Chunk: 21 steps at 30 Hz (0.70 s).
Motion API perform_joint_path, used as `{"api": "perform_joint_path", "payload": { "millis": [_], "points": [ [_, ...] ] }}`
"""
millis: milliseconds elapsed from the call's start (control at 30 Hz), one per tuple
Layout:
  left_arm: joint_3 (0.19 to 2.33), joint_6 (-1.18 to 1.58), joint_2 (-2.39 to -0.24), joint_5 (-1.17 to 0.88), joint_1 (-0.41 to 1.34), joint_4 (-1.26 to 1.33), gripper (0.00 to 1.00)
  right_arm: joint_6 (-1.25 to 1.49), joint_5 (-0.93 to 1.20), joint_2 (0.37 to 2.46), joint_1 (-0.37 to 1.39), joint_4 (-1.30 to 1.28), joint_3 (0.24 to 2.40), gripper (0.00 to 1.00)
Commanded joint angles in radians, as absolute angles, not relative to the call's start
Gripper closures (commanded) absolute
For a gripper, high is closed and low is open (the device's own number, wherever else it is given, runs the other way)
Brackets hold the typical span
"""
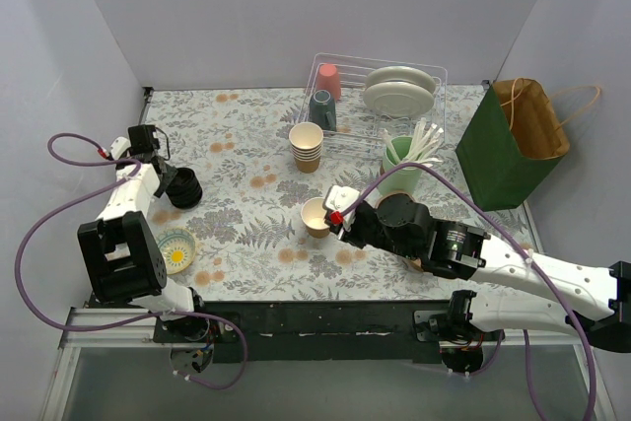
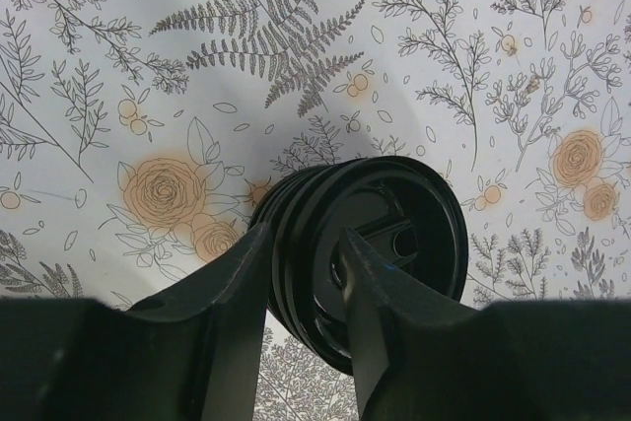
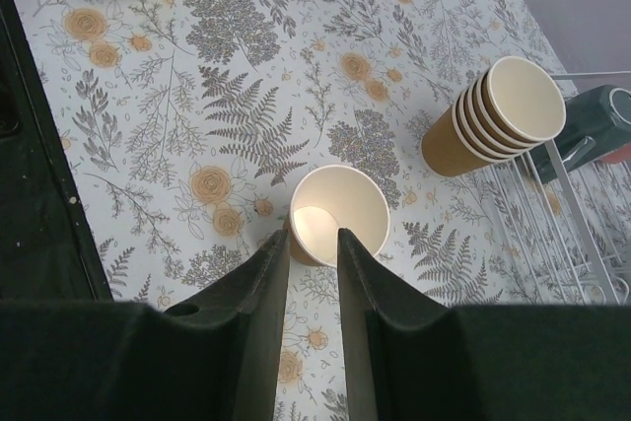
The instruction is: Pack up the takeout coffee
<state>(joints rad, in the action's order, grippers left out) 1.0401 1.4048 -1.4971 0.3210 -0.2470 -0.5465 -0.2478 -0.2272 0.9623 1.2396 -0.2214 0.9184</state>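
Observation:
No cup with a lid on it shows. A single lidless tan paper cup (image 1: 316, 216) stands on the floral table, and it also shows in the right wrist view (image 3: 340, 214). My right gripper (image 1: 334, 216) (image 3: 314, 236) is still short of it, part open and holding nothing. A squat stack of black round lids (image 1: 185, 188) (image 2: 394, 234) sits on the table at the left. My left gripper (image 1: 174, 182) (image 2: 306, 244) is still part open at its rim, closing but not yet gripping.
A stack of lidless tan cups (image 1: 307, 146) (image 3: 493, 115) stands mid-table. Behind are a wire dish rack (image 1: 434, 76) with plates and mugs and a green cup (image 1: 399, 167) holding white utensils. An open green paper bag (image 1: 508, 150) stands at the right. A yellow-centred bowl (image 1: 176, 250) sits front left.

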Motion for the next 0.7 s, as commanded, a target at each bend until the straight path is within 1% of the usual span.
{"api": "perform_joint_path", "payload": {
  "millis": [0, 67, 200, 400, 500, 667],
  "points": [
    [1.046, 1.379, -1.497, 0.324, -0.253, -0.540, 0.68, -0.267, -0.253, 0.969, 1.246, -0.179, 0.917, 0.66],
    [1.048, 1.378, -1.497, 0.330, -0.252, -0.543, 0.72, -0.270, -0.256, 0.974, 1.247, -0.181, 0.919, 0.66],
    [1.052, 1.376, -1.490, 0.328, -0.252, -0.546, 0.76, -0.276, -0.261, 0.980, 1.246, -0.183, 0.916, 0.66],
    [1.066, 1.368, -1.482, 0.334, -0.252, -0.568, 0.75, -0.276, -0.259, 0.989, 1.246, -0.184, 0.920, 0.66],
    [1.074, 1.364, -1.477, 0.330, -0.252, -0.571, 0.78, -0.275, -0.258, 0.994, 1.246, -0.184, 0.920, 0.66],
    [1.097, 1.359, -1.467, 0.333, -0.252, -0.584, 0.80, -0.275, -0.258, 1.003, 1.246, -0.186, 0.925, 0.66]
  ]
}}
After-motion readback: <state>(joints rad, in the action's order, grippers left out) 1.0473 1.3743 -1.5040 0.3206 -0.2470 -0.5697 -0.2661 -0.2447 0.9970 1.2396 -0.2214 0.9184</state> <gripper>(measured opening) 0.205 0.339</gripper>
